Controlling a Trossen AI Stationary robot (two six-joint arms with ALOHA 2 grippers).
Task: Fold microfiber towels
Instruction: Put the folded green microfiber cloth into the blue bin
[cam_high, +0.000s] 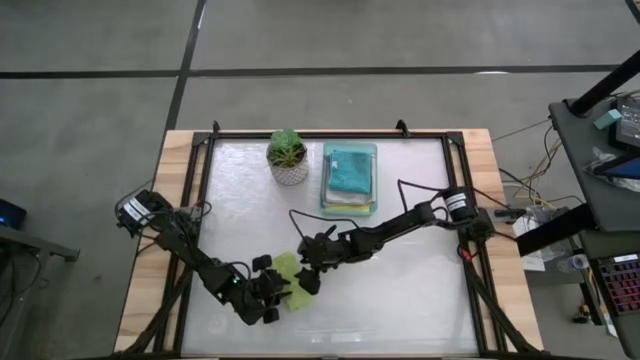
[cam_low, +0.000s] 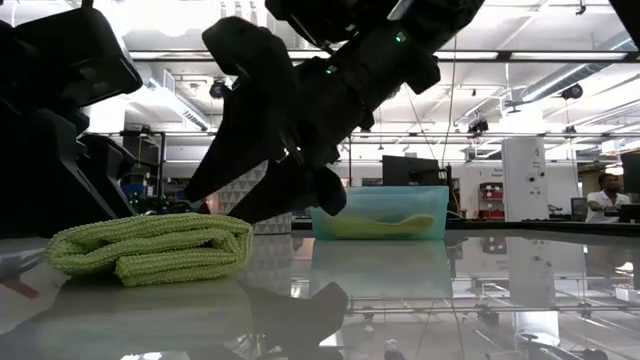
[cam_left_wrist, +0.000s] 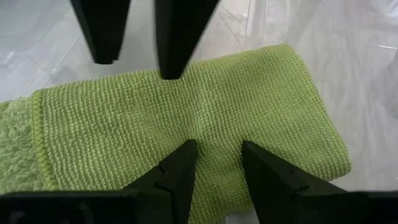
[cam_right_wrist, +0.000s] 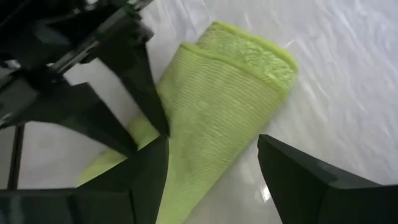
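Grippers over the folded lime green microfiber towel (cam_high: 290, 281) near the bench's front edge.
Left gripper (cam_left_wrist: 214, 163) and right gripper (cam_right_wrist: 211, 165) hover parted, grasping nothing.

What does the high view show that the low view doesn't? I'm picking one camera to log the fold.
Only the high view shows the potted plant's leaves, the teal towel on top of the stack in the tray, and both arms whole, so the left gripper and right gripper can be told apart. Only the low view shows the lime green towel doubled into a thick bundle, and a person in the room behind. Both show that towel, the tray and a gripper at the towel.
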